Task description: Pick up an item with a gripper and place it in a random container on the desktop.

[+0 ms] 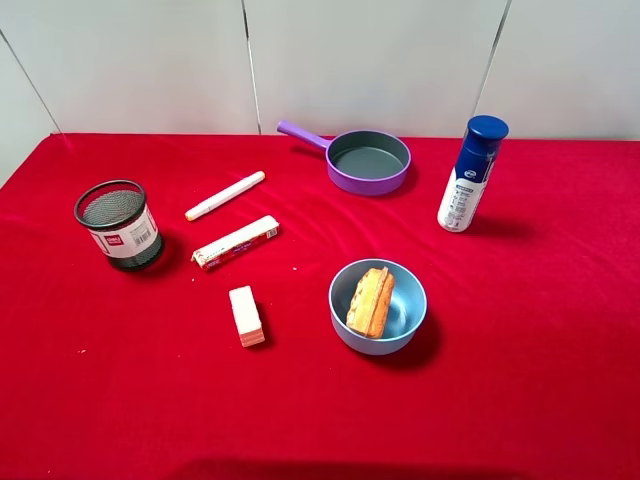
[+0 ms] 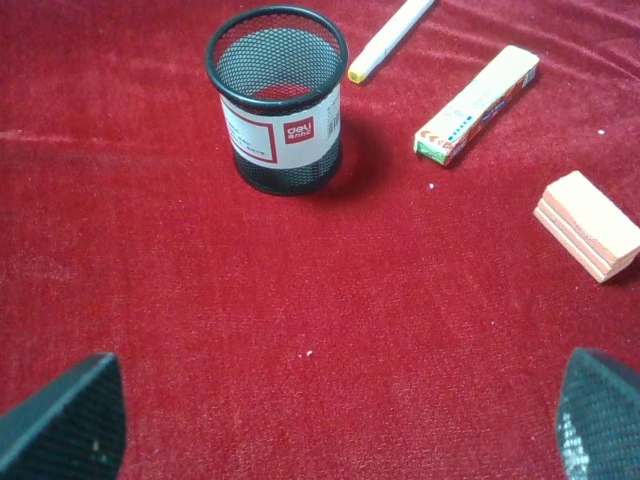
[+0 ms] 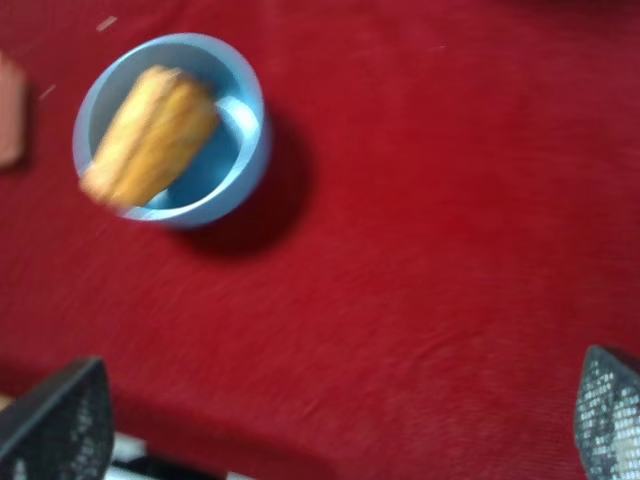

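The orange-brown waffle wedge lies tilted inside the light blue bowl on the red desktop. It also shows in the right wrist view, resting across the bowl. My right gripper is open and empty, well back from the bowl. My left gripper is open and empty over bare cloth, short of the black mesh pen cup. Neither arm shows in the exterior high view.
A purple pan stands at the back, a blue-capped white bottle to its right. The pen cup, a marker, a wrapped candy bar and a pale block lie on the left.
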Tool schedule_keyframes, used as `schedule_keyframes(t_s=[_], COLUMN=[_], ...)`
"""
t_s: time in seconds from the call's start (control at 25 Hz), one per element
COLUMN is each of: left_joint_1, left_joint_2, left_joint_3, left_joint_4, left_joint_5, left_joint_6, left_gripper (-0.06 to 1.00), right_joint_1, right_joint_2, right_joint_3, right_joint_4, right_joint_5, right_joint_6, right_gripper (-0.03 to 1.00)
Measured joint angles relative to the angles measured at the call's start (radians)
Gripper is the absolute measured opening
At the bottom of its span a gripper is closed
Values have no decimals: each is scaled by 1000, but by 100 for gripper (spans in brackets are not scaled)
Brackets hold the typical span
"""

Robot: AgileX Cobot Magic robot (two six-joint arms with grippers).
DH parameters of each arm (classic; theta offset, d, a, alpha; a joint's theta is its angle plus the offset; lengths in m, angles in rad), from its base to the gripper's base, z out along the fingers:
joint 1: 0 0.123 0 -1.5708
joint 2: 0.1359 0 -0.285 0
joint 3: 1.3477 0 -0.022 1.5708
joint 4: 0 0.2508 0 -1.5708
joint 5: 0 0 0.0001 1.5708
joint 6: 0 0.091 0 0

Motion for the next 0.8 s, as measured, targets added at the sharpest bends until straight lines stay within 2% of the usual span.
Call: schedule_keyframes(t_s=[0.24,0.4,0.64,0.8], left_joint_1=[0,0,0,0], left_joint_2=[0,0,0,0], left_joint_3=[0,0,0,0], left_joint_4=[0,0,0,0], left_joint_5=[0,0,0,0], left_joint_6=[0,0,0,0], left_gripper=[85,85,85,85], right_joint_1=[-246,-373,-489,-509], right_joint_2=[-219,-318,-437,-517], right_joint_3=[67,98,172,234], right_joint_4=[-1,-1,-1,-1], right_joint_5=[-44,-68,-105,-132], right_joint_6=[-65,-90,-98,-104], right_gripper=[69,69,69,69])
